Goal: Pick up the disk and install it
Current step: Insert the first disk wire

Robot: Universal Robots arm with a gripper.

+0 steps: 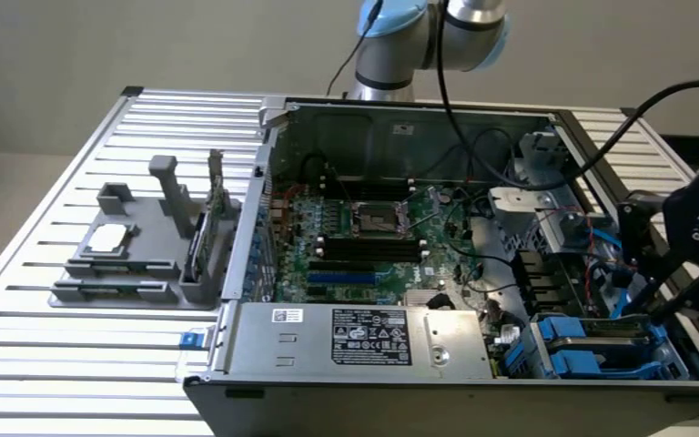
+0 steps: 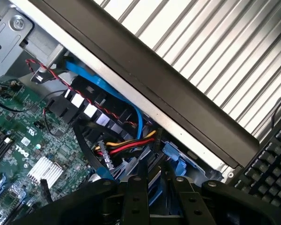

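Exterior view: disk (image 1: 595,330) sits down in the drive bay, in the corner of the computer case (image 1: 362,381) on the exterior view's right. End effector (image 1: 663,300) is right at its outer end; can't tell if it's clamped on.

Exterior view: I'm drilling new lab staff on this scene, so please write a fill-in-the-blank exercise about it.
The gripper hovers over the end of the case at the exterior view's ____.
The disk is framed in plastic coloured ____.
The power-supply box bears a ____ label.
The motherboard is ____.
Missing words: right; blue; black; green.
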